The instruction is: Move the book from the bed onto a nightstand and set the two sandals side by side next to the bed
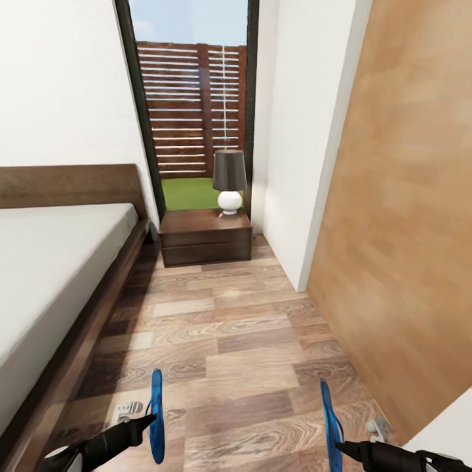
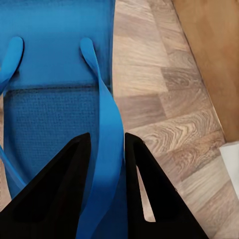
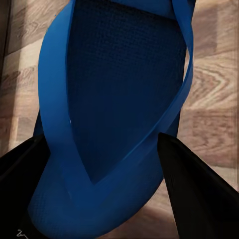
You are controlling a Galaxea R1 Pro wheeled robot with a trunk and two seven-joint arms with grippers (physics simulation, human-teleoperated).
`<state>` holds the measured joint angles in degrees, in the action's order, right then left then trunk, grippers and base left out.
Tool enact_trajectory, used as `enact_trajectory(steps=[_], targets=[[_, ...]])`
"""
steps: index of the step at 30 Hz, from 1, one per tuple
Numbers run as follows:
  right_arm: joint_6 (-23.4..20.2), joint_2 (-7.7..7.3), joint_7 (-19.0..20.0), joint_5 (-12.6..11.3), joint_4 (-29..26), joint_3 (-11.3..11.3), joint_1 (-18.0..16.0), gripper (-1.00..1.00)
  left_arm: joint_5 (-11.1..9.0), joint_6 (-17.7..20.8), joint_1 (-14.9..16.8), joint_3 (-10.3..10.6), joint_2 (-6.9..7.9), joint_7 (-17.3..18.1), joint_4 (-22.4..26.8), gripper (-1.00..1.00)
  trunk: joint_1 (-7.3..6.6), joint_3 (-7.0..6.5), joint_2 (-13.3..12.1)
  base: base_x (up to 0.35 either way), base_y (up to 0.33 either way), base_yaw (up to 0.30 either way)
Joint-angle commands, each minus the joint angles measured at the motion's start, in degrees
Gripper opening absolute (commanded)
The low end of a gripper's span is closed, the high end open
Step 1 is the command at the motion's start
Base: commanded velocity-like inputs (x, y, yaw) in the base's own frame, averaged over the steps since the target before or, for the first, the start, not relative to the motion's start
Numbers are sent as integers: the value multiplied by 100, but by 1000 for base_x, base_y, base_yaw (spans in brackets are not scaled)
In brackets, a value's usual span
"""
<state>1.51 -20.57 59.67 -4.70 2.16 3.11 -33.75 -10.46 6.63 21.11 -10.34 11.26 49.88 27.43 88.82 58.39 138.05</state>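
White walls [image 1: 59, 78] and a wood-plank floor [image 1: 223, 328] frame the bedroom you are facing, with a tall dark-framed window [image 1: 193, 98] straight ahead showing a slatted fence and grass outside, and a big light-brown wooden panel [image 1: 406, 216] leaning across your right side. Running along your left is the bed [image 1: 46, 269], its grey mattress sitting in a dark wood frame with the headboard against the far wall. Just beyond the bed's far corner, below the window, stands the nightstand [image 1: 206, 237], and a lamp [image 1: 229, 180] with a dark shade and a round white base sits on its top. Closer to you, both sandals are off the floor (each hangs edge-on in the head view). Your left gripper [image 1: 145, 425] is clamped on the strap of the left sandal [image 1: 156, 416]; the left wrist view shows the two black fingers [image 2: 59, 194] squeezing the blue strap between them, with the sole [image 2: 55, 64] spread out beyond. Your right gripper [image 1: 341, 447] holds the right sandal [image 1: 330, 423], well apart from the other one; in the right wrist view its fingers [image 3: 199, 189] stand on either side of the sandal's sole and strap [image 3: 114, 124], closed around it. I cannot see the book on the visible part of the mattress.
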Motion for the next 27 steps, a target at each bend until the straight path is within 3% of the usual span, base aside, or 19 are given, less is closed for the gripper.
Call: enact_trajectory(steps=[1, 12, 19, 27], targets=[[16, -3, 19, -4, 24, 41, -9, -100, -44, 58, 5, -12, -1, 22, 0, -100, 2, 5, 2, 329, -11, 0], [16, -2, 19, -4, 22, 41, -9, -100, -44, 58, 6, -12, -1, 24, 0, -100, 2, 5, 2, 329, -2, 3], [16, -1, 19, -4, 22, 41, -9, -100, -44, 58, 4, -12, -1, 24, 0, -100, 2, 5, 2, 329, 0, 171], [16, 0, 19, -4, 22, 41, -9, -100, -44, 58, 3, -12, -1, 22, 0, -100, 2, 5, 2, 329, 0, 31]])
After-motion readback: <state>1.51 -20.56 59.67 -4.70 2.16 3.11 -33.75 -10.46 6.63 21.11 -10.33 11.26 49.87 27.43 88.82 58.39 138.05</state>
